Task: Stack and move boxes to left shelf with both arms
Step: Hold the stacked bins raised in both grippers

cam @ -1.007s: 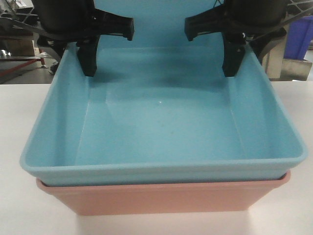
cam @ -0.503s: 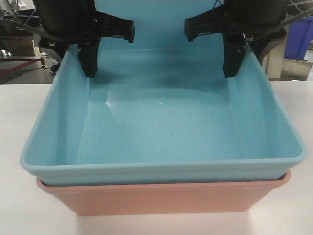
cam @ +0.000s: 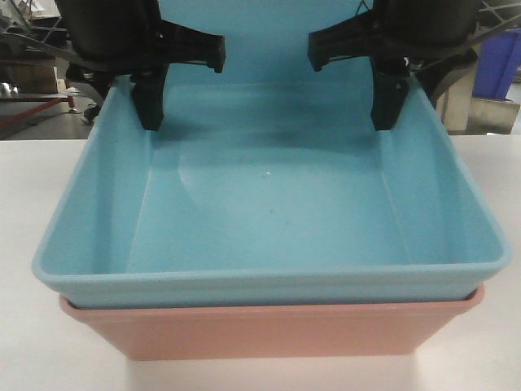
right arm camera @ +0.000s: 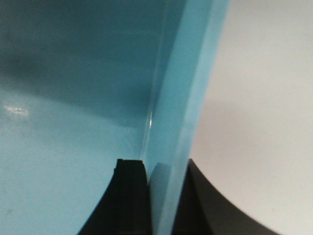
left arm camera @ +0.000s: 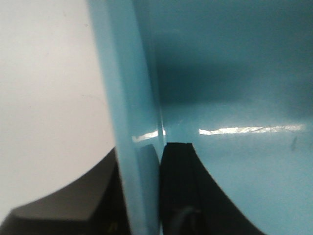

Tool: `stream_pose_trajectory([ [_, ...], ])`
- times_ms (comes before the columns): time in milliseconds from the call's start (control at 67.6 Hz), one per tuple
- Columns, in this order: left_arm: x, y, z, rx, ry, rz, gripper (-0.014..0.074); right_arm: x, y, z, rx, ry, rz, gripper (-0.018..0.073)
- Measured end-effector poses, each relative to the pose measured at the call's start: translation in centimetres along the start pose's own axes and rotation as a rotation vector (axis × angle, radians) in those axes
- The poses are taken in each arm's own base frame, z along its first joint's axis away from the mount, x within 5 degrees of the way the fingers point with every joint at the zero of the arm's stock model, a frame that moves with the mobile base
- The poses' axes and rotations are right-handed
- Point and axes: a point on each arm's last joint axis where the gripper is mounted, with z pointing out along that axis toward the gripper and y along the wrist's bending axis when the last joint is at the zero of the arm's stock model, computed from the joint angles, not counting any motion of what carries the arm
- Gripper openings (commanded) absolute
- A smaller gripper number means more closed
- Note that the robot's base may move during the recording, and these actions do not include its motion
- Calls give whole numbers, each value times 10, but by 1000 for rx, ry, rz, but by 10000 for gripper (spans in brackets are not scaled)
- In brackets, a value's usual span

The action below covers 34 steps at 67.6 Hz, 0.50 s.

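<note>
The light cyan-blue box point(cam: 269, 212) sits nested in the salmon-pink box point(cam: 269, 330) on the white tabletop point(cam: 24, 204). My left gripper point(cam: 138, 118) is shut on the blue box's left wall; in the left wrist view point(left arm camera: 142, 156) the wall point(left arm camera: 132, 98) stands between its jaws. My right gripper point(cam: 399, 118) is shut on the blue box's right wall; in the right wrist view point(right arm camera: 166, 169) the wall point(right arm camera: 186, 88) is pinched between its jaws. The outer finger of each is hidden behind the wall in the front view. The left shelf is out of view.
A dark blue bin point(cam: 498, 61) stands behind the table at the far right. Dark frames and clutter point(cam: 32, 73) lie beyond the table's back edge on the left. White tabletop shows beside each wall in the wrist views point(left arm camera: 49, 88) point(right arm camera: 264, 98).
Hardly anything. Both grippers keep their hold on the blue box's walls, and the stacked boxes stay where they were.
</note>
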Motion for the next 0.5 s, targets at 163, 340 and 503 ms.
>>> stream_pose_trajectory([
  [163,0,0,0,0,0,0,-3,0,0,0,0,0,0,56],
  [340,0,0,0,0,0,0,-3,0,0,0,0,0,0,56],
  [503,0,0,1,-1,2,0,-3,0,0,0,0,0,0,56],
])
